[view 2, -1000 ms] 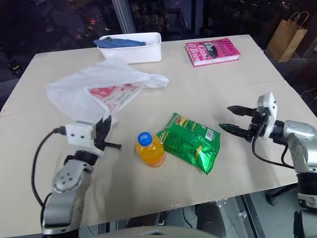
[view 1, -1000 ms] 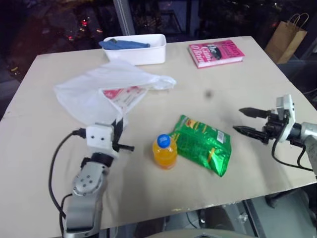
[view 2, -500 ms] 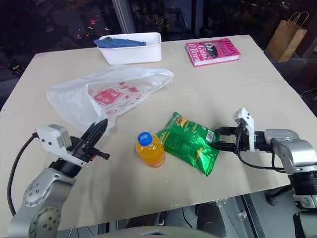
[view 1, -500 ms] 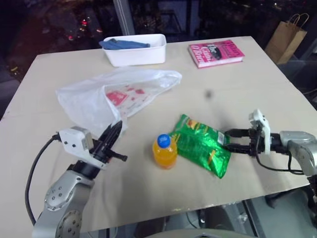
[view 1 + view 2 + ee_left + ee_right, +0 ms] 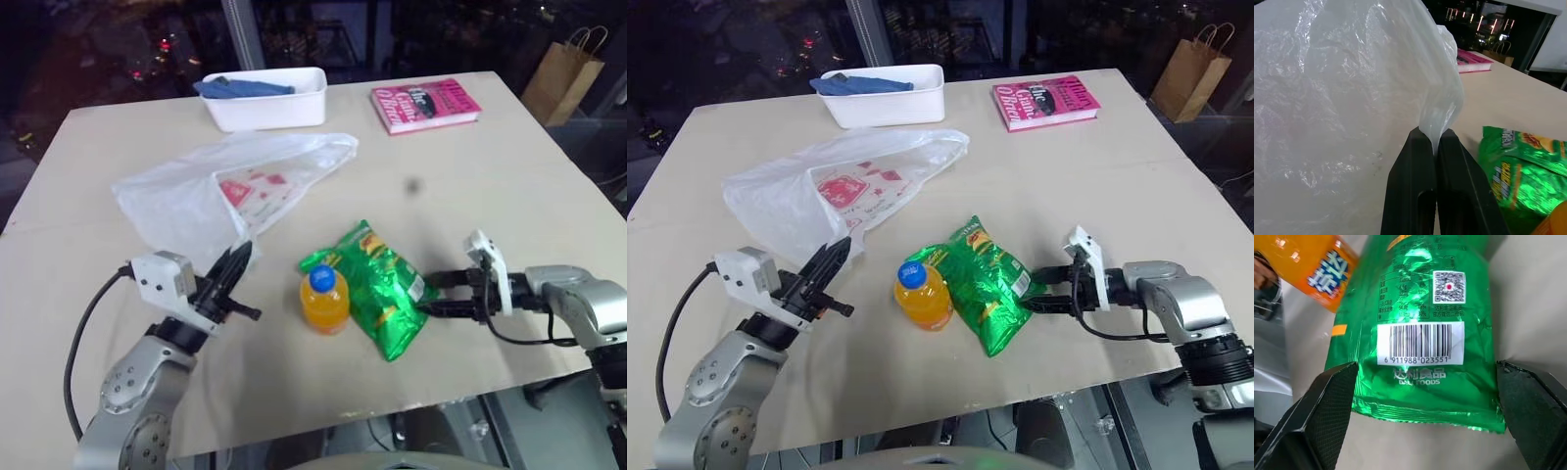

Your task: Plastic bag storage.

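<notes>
The plastic bag point(image 5: 220, 191) lies on the left half of the desk point(image 5: 470, 176), a thin translucent white sheet with a red-printed patch showing through, its far end reaching toward a white bin point(image 5: 266, 98) that holds a blue cloth point(image 5: 240, 86). The left gripper point(image 5: 1436, 142) sits at the near edge of the bag with its jaws pressed together on a twisted strip of the bag's film; the left wrist view shows the film rising out of the closed jaws and spreading into the body of the bag. The right gripper point(image 5: 439, 292) is low over the right half of the desk, pointing left, with its jaws spread wide on either side of the near end of a green snack packet point(image 5: 377, 289). Whether the fingertips point(image 5: 1327, 401) touch the packet cannot be told from these views. An orange juice bottle point(image 5: 324, 299) with a blue cap stands just left of the packet, touching or nearly touching it. A pink book point(image 5: 424, 102) lies at the far right of the desk. A brown paper bag point(image 5: 563, 73) stands on the floor beyond the far right corner.
</notes>
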